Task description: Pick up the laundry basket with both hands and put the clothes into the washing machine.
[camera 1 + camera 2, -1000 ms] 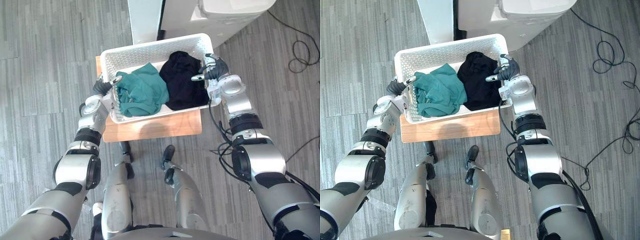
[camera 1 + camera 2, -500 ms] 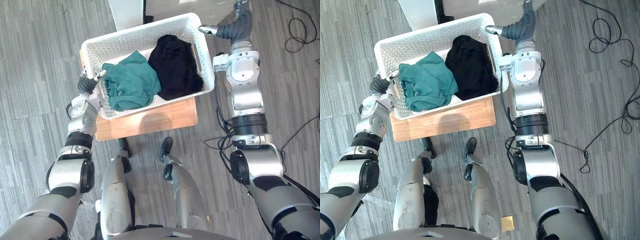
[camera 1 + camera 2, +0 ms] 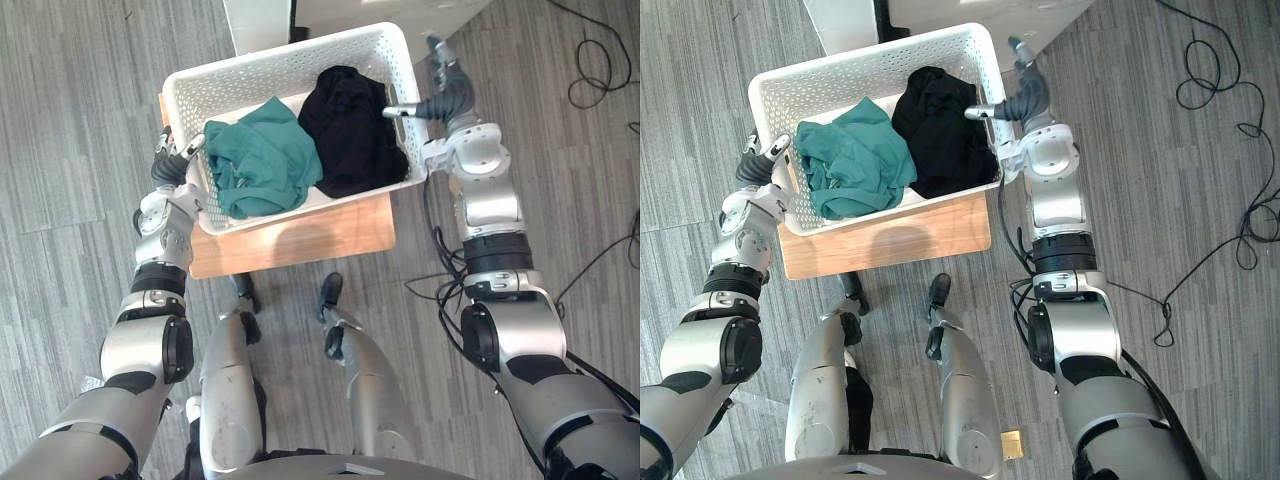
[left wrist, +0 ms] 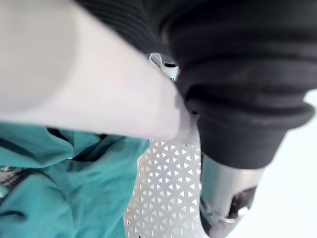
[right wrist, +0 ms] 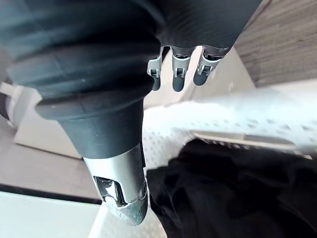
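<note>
While the white laundry basket (image 3: pixel 280 75) sits over the light wooden stool (image 3: pixel 330 228), we cannot tell whether its base touches the top or hangs just clear of it. We see two pieces of clothing inside: a teal garment (image 3: pixel 262 160) bunched toward the robot's left and a black garment (image 3: pixel 350 135) heaped toward its right, the two touching along the middle. Just beyond the basket's far rim stands the white washing machine (image 3: pixel 420 10), on the grey plank floor (image 3: pixel 80 100).

We find the left hand (image 3: pixel 172 165) at the basket's left short end. Its own wrist view shows the thumb (image 4: pixel 223 198) inside the basket, against the perforated wall beside the teal cloth, with the rim crossing in front of the rest of the hand. Most of the hand is hidden behind that rim, so we cannot tell whether it grips the basket or merely lies against it.

We find the right hand (image 3: pixel 450 98) at the right short end. Its thumb reaches over the rim and hovers above the black garment, while the fingers (image 5: pixel 178 74) stretch out straight in a row on the outer side of the wall, well apart from the thumb. We read this hand as spread wide, straddling the rim without clamping it.
</note>
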You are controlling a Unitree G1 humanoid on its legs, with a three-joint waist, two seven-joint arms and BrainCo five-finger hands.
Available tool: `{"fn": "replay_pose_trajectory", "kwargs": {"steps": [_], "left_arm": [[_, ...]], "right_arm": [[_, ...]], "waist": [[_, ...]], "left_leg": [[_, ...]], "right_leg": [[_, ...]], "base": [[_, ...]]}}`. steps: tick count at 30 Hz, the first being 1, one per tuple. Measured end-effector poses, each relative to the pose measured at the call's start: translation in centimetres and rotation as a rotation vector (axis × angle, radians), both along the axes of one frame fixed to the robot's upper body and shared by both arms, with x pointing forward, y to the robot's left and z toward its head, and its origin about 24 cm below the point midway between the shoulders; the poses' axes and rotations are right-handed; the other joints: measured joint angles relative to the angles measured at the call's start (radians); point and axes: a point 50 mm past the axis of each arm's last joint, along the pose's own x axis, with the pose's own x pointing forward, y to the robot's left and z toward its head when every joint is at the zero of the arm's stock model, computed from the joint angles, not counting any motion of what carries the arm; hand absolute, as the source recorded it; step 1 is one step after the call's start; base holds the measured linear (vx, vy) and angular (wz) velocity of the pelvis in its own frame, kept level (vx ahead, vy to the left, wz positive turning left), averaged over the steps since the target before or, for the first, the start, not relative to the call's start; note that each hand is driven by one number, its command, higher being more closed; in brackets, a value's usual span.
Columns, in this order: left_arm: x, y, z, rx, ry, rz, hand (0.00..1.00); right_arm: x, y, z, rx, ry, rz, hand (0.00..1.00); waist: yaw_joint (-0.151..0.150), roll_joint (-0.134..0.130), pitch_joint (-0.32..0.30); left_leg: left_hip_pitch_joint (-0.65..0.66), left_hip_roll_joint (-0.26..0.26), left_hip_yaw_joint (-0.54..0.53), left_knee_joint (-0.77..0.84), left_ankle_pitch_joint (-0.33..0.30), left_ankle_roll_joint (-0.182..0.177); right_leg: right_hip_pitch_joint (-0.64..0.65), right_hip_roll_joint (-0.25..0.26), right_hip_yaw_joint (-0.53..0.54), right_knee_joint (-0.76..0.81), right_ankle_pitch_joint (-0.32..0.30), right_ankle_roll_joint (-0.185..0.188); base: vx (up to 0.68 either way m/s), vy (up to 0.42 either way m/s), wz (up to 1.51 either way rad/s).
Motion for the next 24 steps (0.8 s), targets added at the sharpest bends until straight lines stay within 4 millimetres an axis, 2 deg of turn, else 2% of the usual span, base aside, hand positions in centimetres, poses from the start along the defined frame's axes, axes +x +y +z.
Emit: {"fn": "replay_pose_trajectory", "kwargs": {"steps": [8,17,24], "left_arm": [[-0.1,0.0,-0.4,0.008,0.016,-0.008,0.0],[0.1,-1.1,-0.4,0.049,0.032,-0.032,0.0],[0.1,-1.0,-0.5,0.051,0.039,-0.02,0.0]], "right_arm": [[1.0,0.5,0.4,-0.03,0.052,0.03,0.0],[1.5,-0.2,0.2,-0.06,0.083,0.016,0.0],[1.4,-0.7,-0.3,0.065,0.082,0.042,0.0]], "waist": [[-0.004,-0.002,0.001],[-0.008,-0.003,0.001],[-0.006,-0.003,0.001]], "left_leg": [[-0.009,-0.007,-0.013,-0.007,0.004,0.0],[0.008,-0.047,-0.043,-0.087,0.058,-0.003],[0.031,-0.06,-0.052,-0.142,0.098,-0.012]], "right_leg": [[-0.007,-0.006,-0.008,0.012,-0.007,-0.003],[-0.014,-0.033,-0.043,0.047,-0.033,-0.011],[-0.012,-0.035,-0.056,0.049,-0.04,-0.022]], "base": [[0.04,-0.002,0.04],[0.03,-0.037,0.16],[0.03,-0.058,0.06]]}}
